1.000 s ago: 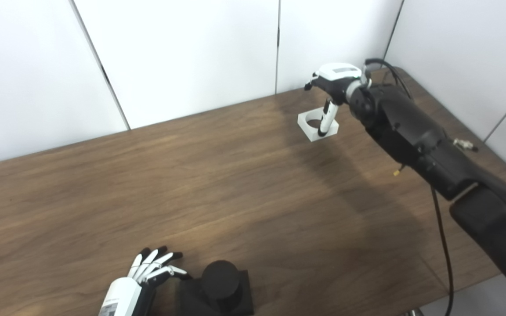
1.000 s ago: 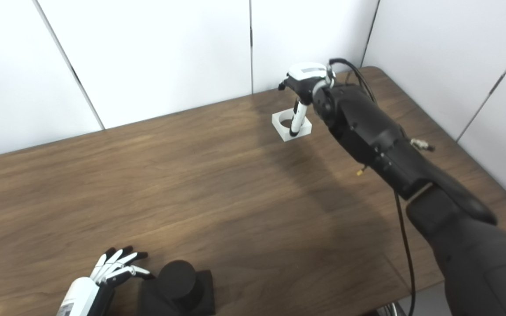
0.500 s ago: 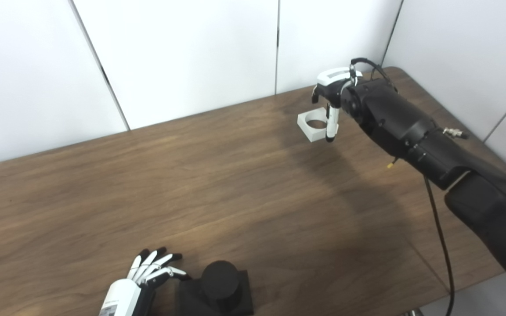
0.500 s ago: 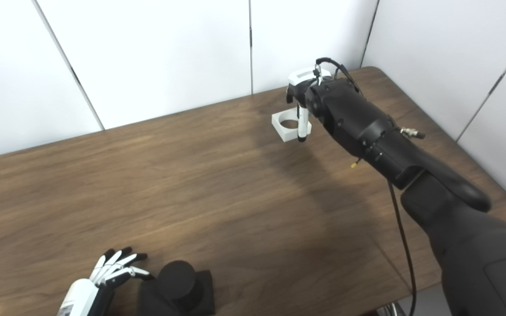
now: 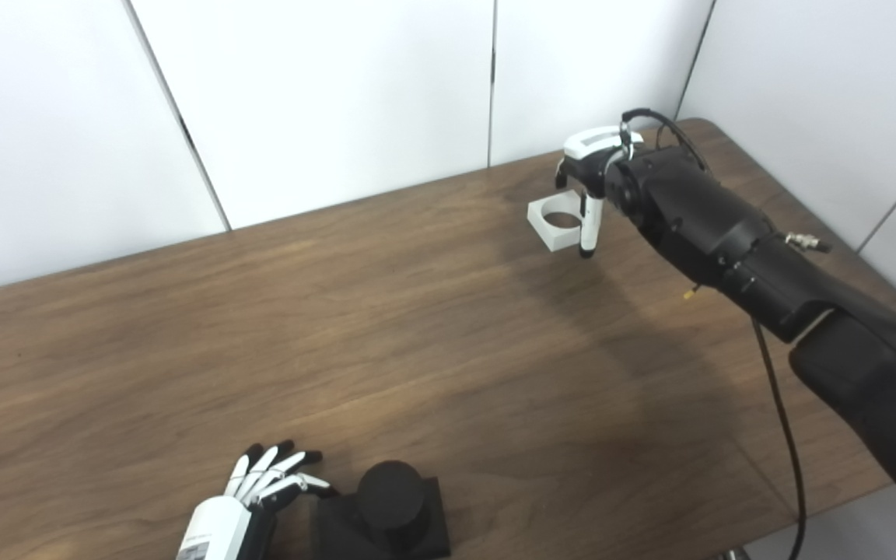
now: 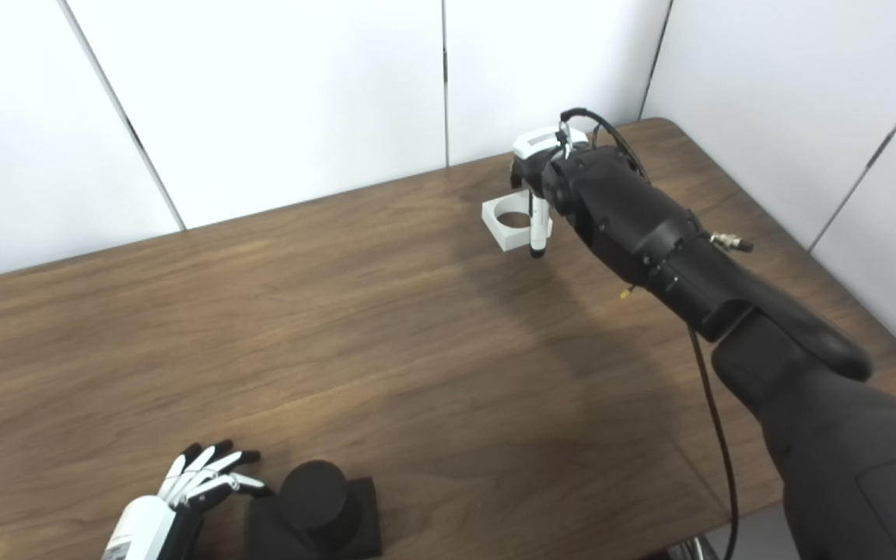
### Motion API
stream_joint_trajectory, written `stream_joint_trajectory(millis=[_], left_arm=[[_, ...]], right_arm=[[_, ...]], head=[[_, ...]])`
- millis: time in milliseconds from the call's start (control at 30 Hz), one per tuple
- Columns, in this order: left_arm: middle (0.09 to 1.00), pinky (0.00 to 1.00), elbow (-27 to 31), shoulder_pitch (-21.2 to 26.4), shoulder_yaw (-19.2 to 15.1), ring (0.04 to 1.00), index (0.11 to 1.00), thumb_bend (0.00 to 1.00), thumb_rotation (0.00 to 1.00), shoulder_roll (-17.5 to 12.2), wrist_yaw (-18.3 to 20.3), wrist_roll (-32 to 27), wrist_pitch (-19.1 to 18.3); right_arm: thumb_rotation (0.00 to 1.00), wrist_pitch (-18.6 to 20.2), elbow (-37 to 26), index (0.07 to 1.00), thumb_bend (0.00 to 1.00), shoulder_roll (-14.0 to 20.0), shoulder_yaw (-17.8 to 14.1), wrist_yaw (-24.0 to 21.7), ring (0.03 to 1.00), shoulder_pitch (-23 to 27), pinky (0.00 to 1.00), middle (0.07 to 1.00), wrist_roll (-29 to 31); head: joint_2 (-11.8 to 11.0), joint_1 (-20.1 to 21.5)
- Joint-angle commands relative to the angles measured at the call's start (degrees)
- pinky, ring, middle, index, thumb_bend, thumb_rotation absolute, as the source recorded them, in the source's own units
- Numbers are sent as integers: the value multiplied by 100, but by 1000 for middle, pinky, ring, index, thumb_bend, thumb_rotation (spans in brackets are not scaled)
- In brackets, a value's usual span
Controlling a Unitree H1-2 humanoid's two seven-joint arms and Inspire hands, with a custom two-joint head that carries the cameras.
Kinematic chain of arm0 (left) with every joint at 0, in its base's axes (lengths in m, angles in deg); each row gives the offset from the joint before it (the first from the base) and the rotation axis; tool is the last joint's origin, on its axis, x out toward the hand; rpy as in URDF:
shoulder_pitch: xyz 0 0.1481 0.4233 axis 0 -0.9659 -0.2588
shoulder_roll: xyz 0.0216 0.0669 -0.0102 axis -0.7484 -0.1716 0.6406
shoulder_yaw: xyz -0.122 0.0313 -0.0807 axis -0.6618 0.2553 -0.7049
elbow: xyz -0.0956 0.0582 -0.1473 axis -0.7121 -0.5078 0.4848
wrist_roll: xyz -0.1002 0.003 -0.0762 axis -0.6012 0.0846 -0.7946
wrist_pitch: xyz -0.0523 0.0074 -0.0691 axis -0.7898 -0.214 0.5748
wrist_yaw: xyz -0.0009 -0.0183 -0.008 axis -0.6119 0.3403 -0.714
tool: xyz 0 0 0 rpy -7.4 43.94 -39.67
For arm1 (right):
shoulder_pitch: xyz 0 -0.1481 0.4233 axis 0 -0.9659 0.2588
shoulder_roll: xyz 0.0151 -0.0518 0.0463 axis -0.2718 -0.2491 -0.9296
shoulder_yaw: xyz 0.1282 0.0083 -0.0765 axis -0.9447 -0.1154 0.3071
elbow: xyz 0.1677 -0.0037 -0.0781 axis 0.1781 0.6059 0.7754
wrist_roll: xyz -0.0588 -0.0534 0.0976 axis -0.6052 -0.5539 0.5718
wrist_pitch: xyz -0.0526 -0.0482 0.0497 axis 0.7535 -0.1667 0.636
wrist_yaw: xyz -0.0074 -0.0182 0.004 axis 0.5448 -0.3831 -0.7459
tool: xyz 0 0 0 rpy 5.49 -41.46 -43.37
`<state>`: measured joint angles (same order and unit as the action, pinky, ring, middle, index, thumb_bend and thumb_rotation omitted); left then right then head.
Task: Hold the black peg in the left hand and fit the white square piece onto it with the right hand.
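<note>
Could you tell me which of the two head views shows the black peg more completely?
Neither: the black peg and its square base show about equally in both. In the right eye view the same peg sits further left, its base cut no more by the bottom edge beside the left hand.

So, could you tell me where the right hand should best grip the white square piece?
Probably by two opposite outer walls of the white square piece, coming from above: it lies flat on the table with its round hole facing up, and the right hand already hovers at its right edge.
</note>
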<state>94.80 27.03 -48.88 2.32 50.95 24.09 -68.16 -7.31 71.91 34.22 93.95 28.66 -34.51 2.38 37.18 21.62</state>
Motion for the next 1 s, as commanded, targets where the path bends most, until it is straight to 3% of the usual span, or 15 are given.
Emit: stream_joint_trajectory(millis=[0, 967], left_arm=[[828, 1000, -50, -161, 18, 921, 485, 521, 47, -92, 268, 233, -246], [827, 1000, 172, -215, 28, 923, 485, 520, 46, -61, 398, 277, -384]], right_arm=[[187, -13, -128, 827, 898, 100, -79, 112, 1000, 223, 1000, 985, -116], [173, -213, -137, 749, 851, -61, -358, 568, 996, -26, 949, 931, 135]], head=[[5, 4], [97, -74]])
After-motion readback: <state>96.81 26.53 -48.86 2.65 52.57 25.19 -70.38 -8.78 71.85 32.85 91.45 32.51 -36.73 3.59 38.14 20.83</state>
